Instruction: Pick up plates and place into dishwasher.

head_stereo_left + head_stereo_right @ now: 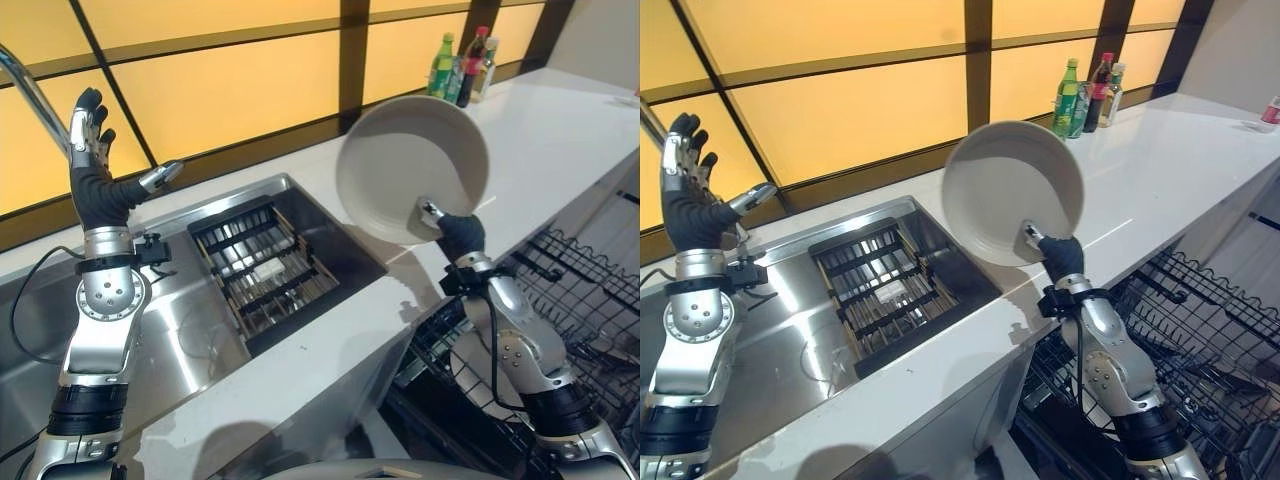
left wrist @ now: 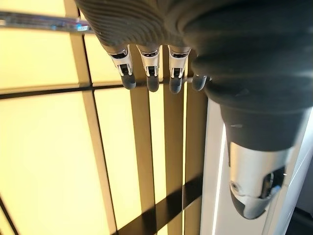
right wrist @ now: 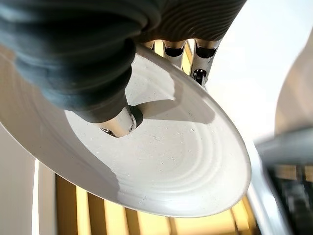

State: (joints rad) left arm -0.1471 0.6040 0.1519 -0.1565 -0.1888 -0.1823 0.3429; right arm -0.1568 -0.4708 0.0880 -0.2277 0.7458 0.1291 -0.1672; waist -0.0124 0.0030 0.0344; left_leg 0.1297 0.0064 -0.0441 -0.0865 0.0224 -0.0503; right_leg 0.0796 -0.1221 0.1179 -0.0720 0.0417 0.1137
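Plate point(image 1: 405, 165) is up in the air, pinched at its lower rim by the right hand point(image 1: 458, 232), thumb on the inner face and fingers behind it, as the right wrist view shows plainly. It's tipped nearly upright, hollow side facing us, hanging above the white counter point(image 1: 560, 130) just past the right edge of the sink point(image 1: 190, 320). So the pick-up looks done, I'd say; the placing is all still ahead. Dishwasher rack point(image 1: 590, 290) is pulled out below the counter's front edge, dark wires showing, and the plate is above and a little to the sink side of it, not yet down among the wires. A wire rack point(image 1: 265, 265) sits in the sink with no plate I can make out in it. Left hand point(image 1: 92, 150) is raised high by the tap point(image 1: 30, 90) at the sink's far left corner, fingers loosely extended, holding nothing. Bottles point(image 1: 462, 65) stand at the counter's back edge, well apart from the action. Next job, as I judge it: swing the plate down and over into the rack
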